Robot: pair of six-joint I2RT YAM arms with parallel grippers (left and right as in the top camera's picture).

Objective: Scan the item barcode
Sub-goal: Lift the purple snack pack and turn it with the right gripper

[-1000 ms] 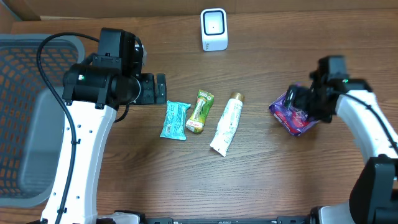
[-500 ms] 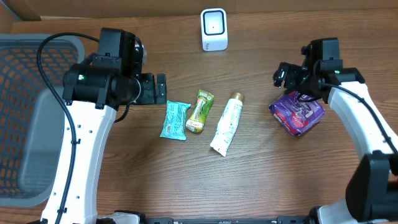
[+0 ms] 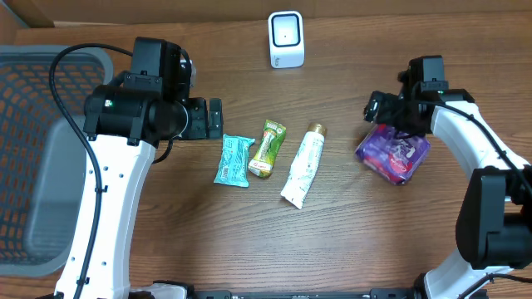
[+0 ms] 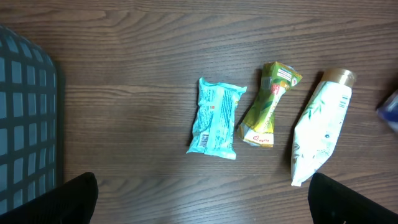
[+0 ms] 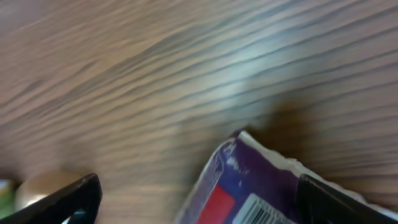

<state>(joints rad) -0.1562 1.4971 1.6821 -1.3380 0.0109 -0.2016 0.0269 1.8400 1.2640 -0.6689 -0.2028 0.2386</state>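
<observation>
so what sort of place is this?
Probably a mock retail checkout bench: a white barcode scanner at the back of the table, a row of small packaged goods (teal packet, white tube), and a grey mesh basket at the left.

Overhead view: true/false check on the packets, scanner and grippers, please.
1. The green foil sachet lies between the teal plastic packet and the white gold-capped tube. True.
2. The left gripper grips the teal plastic packet. False: its jaws are open and empty.
3. The purple foil packet lies on the wooden table, close to the open right gripper. True.
4. The white box-shaped scanner sits in the grey mesh basket. False: it stands on the table, far from the basket.
</observation>
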